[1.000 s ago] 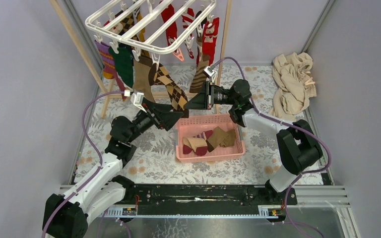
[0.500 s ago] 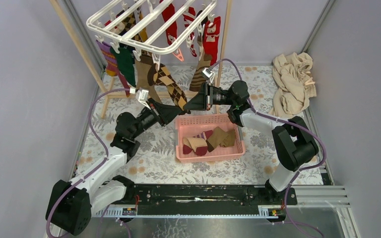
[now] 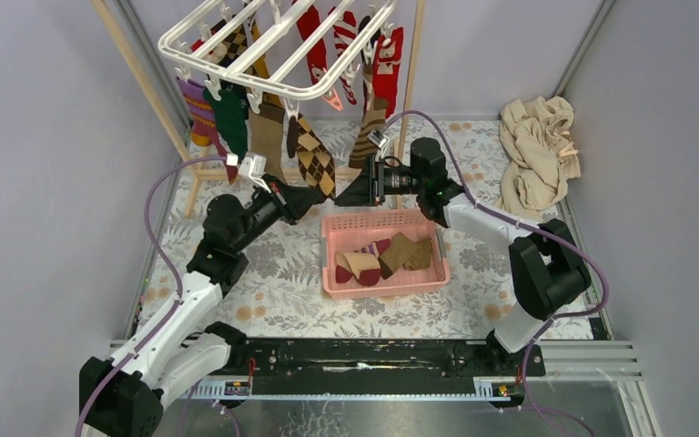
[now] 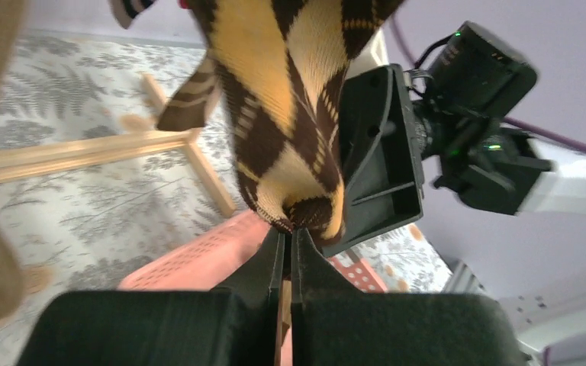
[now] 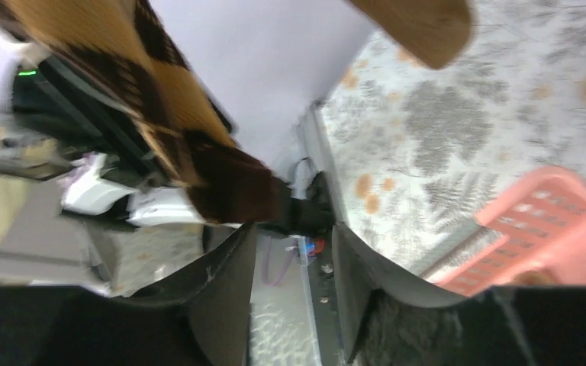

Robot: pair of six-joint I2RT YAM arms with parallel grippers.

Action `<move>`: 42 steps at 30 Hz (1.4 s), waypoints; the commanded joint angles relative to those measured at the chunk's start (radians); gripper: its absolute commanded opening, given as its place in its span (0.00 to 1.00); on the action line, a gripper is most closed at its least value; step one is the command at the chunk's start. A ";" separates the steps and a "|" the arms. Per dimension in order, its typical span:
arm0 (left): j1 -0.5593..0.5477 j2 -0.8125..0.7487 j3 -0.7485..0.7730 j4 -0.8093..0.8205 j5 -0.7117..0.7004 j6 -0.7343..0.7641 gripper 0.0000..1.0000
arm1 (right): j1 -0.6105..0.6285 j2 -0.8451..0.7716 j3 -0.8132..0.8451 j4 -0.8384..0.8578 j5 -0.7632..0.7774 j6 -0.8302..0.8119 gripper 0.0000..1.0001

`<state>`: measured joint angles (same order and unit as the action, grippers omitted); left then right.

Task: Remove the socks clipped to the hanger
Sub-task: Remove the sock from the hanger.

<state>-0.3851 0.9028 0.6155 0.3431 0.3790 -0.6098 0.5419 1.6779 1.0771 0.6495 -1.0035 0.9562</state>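
The left jaws are clenching the toe of an argyle sock (image 4: 282,122) hanging above them from the hanger (image 3: 273,50), while the right jaws are standing parted and empty beside it; the pull-off is beginning, probably calling for a downward tug toward the basket (image 3: 388,284) below.

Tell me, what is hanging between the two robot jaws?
The brown-and-yellow diamond sock, toe pinched in the left jaws, right jaws behind it. The left wrist view shows it.
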 commanded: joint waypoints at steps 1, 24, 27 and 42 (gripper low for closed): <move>0.007 -0.038 0.087 -0.225 -0.165 0.099 0.00 | 0.006 -0.126 0.151 -0.558 0.207 -0.399 0.50; -0.104 0.056 0.267 -0.484 -0.569 0.249 0.00 | 0.301 -0.272 0.722 -1.043 0.971 -0.622 0.64; -0.109 0.068 0.263 -0.482 -0.580 0.254 0.00 | 0.317 -0.253 0.739 -0.949 0.973 -0.613 0.65; -0.123 0.088 0.245 -0.477 -0.600 0.266 0.00 | 0.408 0.022 1.104 -0.929 1.057 -0.673 0.66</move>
<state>-0.4995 0.9840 0.8555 -0.1375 -0.1932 -0.3653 0.9352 1.6558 2.0663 -0.3077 0.0055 0.3183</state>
